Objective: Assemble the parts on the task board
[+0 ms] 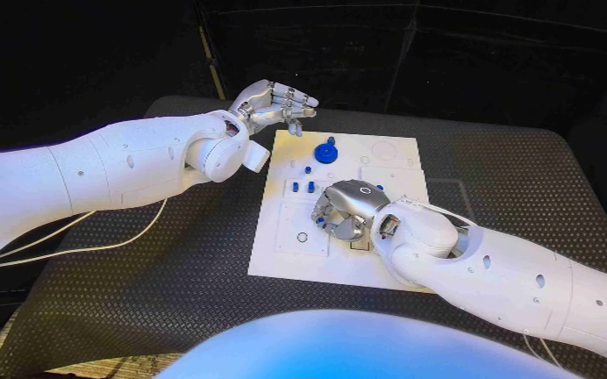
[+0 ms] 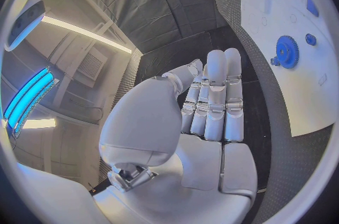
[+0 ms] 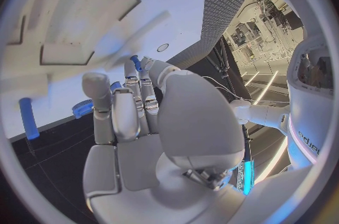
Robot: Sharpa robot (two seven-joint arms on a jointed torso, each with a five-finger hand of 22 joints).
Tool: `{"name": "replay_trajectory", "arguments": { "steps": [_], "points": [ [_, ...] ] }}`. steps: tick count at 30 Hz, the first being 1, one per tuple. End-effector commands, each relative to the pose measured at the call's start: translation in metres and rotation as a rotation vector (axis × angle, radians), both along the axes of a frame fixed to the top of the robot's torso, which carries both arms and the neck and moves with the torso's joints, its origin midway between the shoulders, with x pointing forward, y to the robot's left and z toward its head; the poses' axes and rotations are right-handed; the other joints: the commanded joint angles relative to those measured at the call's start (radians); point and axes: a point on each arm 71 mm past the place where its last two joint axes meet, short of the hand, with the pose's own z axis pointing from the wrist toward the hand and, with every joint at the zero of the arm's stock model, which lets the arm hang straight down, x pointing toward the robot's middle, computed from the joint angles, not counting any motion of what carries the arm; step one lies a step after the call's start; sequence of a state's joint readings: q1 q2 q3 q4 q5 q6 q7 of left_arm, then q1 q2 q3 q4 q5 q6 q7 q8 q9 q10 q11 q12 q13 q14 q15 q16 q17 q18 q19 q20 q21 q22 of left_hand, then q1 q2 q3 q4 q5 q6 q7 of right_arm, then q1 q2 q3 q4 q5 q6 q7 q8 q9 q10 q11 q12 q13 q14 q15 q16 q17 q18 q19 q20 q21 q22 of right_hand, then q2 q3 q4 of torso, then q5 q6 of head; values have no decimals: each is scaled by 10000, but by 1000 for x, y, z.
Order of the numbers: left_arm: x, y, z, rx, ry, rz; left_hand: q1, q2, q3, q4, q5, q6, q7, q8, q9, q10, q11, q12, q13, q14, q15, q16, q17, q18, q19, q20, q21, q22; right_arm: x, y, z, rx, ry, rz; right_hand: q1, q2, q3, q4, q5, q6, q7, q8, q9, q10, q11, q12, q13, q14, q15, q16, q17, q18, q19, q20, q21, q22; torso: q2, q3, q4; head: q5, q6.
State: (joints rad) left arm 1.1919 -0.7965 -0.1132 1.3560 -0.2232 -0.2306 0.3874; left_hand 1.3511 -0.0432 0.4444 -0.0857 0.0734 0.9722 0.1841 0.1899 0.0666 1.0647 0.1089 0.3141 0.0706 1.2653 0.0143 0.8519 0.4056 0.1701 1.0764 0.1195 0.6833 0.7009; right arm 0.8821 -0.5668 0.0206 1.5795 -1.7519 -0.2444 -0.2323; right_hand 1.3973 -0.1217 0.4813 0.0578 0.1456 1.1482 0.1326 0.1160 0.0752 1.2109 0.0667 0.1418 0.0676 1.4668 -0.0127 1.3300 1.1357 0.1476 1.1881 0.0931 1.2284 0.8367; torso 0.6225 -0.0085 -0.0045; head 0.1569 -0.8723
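Two glossy white, rounded robot arms end in a silver left hand (image 1: pixel 269 103) and right hand (image 1: pixel 351 208); thin white cables (image 1: pixel 76 239) trail beneath the left arm.

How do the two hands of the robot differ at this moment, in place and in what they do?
The left hand is beyond the far left corner of the task board, over the black table; the right hand is over the board's middle. The left hand holds nothing, its fingers partly bent; the right hand's fingers pinch a small blue part above the board. Both are silver, on white arms.
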Motion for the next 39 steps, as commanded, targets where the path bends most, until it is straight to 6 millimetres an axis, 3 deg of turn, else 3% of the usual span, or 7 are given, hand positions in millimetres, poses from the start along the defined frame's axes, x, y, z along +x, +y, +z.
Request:
{"name": "replay_trajectory", "arguments": {
  "steps": [1,7,10,15,26,34,39],
  "points": [
    [0,-1,1,-91,26,-98,-125,4,-16,43,-12,-13,49,-60,-11,-56,8,39,-14,34,47,-45,-13,134,-55,8,-47,-11,-2,0,-6,-398,212,63,-141,-36,-87,8,69,-170,72,-105,-45,-227,79,-169,-37,320,47,16,20,-90,-100,27,-98,-95,6,0,14,-11,4],
    [0,-2,1,-90,46,-114,-117,11,-13,40,-11,-19,49,-63,-11,-66,9,41,-14,41,46,-50,-15,136,-48,8,-55,-19,-1,0,-5,-191,64,-68,-297,-190,-190,12,60,-772,365,-429,-108,-1011,372,-574,-49,230,289,-98,-220,19,-528,221,-501,-798,3,1,2,-13,21],
    [0,-2,1,-90,72,-137,-119,10,-15,41,-11,-22,51,-65,-11,-70,10,41,-15,42,47,-52,-16,136,-47,9,-57,-22,-1,0,-4,-101,4,-78,-277,-221,-292,-55,55,-958,493,-470,-87,-1703,549,-715,-42,-225,441,-841,-1394,287,-1520,377,-1421,-2335,2,1,0,-14,31],
    [0,-2,1,-90,107,-167,-119,10,-15,41,-11,-22,51,-65,-11,-70,10,41,-15,42,47,-52,-16,136,-47,9,-57,-22,-1,0,-3,29,-65,-85,-253,-202,-390,-102,49,-1062,519,-470,-83,-1952,593,-643,-27,-357,480,-996,-1635,361,-1781,440,-1706,-2729,5,7,-2,-15,39],
    [0,-3,0,-86,200,-240,-125,11,-18,45,-12,-32,56,-71,-12,-81,14,41,-16,45,49,-57,-17,135,-44,10,-63,-28,-2,-1,4,793,-378,-209,-200,-146,-433,-153,139,-1161,467,-460,-80,-1956,556,-410,13,-282,454,-834,-1434,346,-1646,436,-1648,-2597,8,13,0,-21,63],
    [0,-2,0,-76,220,-239,-114,17,-13,39,-10,-38,55,-74,-12,-88,14,42,-16,51,48,-58,-18,137,-39,10,-66,-32,-5,-12,11,1341,-624,-341,-216,-271,-761,-198,121,-2068,485,-519,-100,-2726,614,-61,37,-668,520,-1266,-2278,376,-1910,491,-1911,-2887,-23,7,-8,-75,104],
    [1,-1,-1,-61,233,-227,-114,17,-13,39,-10,-38,55,-74,-12,-88,14,42,-16,51,48,-58,-18,137,-39,10,-66,-32,-8,-25,17,1740,-629,-554,-215,-267,-860,-188,133,-2198,475,-522,-98,-2828,614,99,57,-707,518,-1274,-2350,372,-1926,500,-1932,-2900,-32,3,-14,-143,207]
  ]
}}
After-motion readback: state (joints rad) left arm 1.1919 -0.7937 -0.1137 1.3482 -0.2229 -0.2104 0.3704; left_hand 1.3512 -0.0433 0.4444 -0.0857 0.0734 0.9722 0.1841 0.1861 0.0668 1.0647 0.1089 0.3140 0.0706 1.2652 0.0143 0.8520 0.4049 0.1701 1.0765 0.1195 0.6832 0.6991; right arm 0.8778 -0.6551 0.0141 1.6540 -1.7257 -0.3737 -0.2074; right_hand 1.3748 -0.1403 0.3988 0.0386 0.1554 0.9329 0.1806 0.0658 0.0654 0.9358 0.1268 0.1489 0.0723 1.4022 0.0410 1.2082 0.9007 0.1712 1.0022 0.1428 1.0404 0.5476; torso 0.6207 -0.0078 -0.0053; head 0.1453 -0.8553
